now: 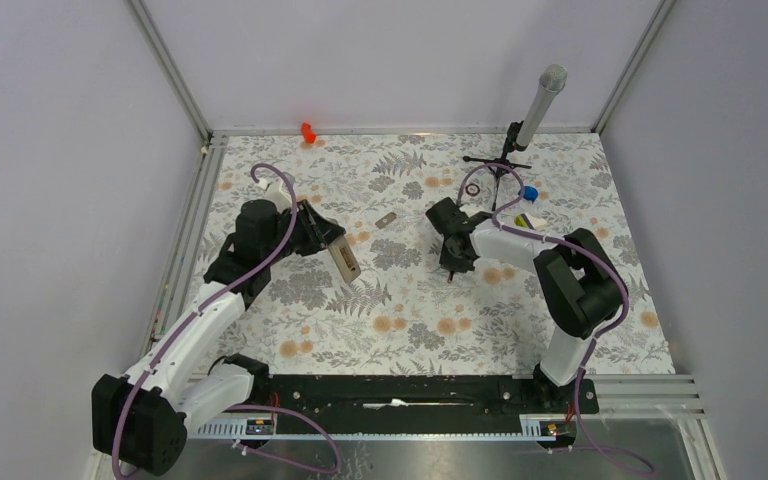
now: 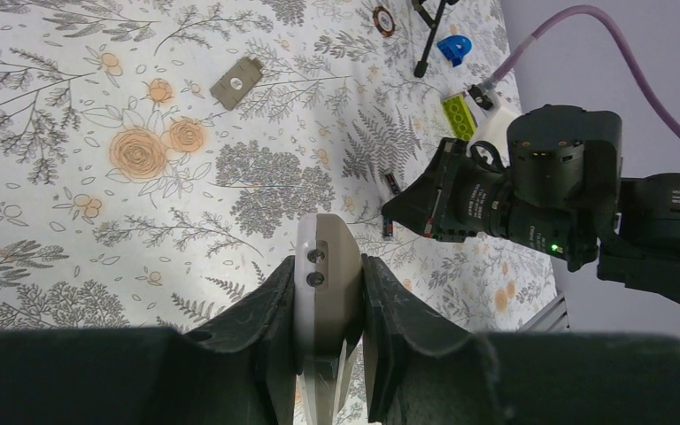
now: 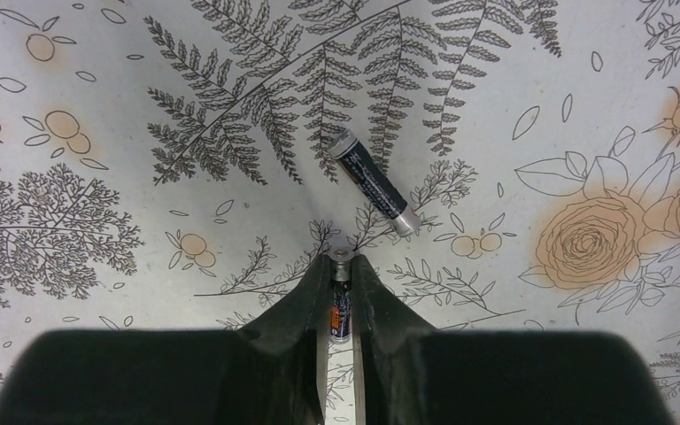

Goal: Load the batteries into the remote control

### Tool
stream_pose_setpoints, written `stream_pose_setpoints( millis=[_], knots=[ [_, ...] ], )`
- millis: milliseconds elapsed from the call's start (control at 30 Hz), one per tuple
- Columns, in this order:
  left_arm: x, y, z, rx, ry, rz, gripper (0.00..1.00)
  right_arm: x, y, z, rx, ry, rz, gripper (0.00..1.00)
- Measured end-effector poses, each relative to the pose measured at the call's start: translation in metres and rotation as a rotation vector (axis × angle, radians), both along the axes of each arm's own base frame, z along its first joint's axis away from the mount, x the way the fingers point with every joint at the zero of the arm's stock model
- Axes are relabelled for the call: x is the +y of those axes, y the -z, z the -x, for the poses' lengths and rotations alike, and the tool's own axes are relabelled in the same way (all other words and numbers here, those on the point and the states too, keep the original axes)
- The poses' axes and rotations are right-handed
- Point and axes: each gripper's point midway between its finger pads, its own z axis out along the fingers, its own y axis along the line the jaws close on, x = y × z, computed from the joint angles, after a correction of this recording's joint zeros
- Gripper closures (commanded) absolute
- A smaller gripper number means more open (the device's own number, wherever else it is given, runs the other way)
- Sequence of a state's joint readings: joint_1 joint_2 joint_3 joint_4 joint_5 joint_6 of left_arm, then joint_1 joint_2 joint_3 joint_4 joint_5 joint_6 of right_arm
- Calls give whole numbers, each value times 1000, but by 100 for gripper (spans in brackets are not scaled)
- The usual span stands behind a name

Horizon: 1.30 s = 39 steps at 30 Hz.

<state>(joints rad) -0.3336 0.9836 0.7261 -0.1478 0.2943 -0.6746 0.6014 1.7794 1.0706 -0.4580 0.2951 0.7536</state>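
Observation:
My left gripper is shut on the white remote control and holds it edge-on above the cloth. In the left wrist view the remote sits between the fingers, with two small round holes in its end. My right gripper points down at the cloth and is shut on one battery, gripped lengthwise with its silver end sticking out at the fingertips. The other battery lies loose on the cloth just ahead of my right gripper. Both batteries also show in the left wrist view, the loose one and the gripped one.
A small grey-tan cover plate lies between the arms. A dark ring, a blue piece and a yellow-green bar lie behind the right arm. A microphone stand and a red object are at the back wall.

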Motion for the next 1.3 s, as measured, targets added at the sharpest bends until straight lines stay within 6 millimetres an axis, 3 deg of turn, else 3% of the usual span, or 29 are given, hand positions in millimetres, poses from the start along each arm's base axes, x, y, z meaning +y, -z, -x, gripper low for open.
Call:
stream_pose_setpoints(
  millis=[200, 300, 467, 500, 533, 667, 767, 900, 1133, 1300],
  knots=[
    [-9, -9, 1, -20, 46, 42, 100, 9, -4, -2, -23, -66, -19, 93],
    [-18, -7, 4, -6, 97, 64, 100, 22, -23, -4, -74, -120, -59, 93],
    [-33, -6, 16, 26, 211, 112, 100, 62, -96, -4, -264, -247, -218, 93],
    [-36, -9, 17, 25, 231, 128, 100, 76, -127, -1, -347, -299, -289, 93],
    [-39, -13, 19, 19, 252, 150, 100, 84, -144, 2, -397, -328, -328, 93],
    [-49, -26, 24, -1, 313, 221, 100, 111, -218, 27, -608, -472, -495, 93],
    [-55, -31, 27, 4, 348, 260, 100, 127, -256, 49, -729, -575, -594, 93],
    [-58, -35, 32, 26, 377, 292, 100, 139, -269, 64, -807, -666, -629, 92],
    [-61, -26, 37, 111, 393, 315, 100, 163, -266, 88, -843, -824, -609, 91],
    [-62, -20, 38, 166, 386, 329, 100, 170, -267, 93, -875, -871, -601, 91]
  ],
)
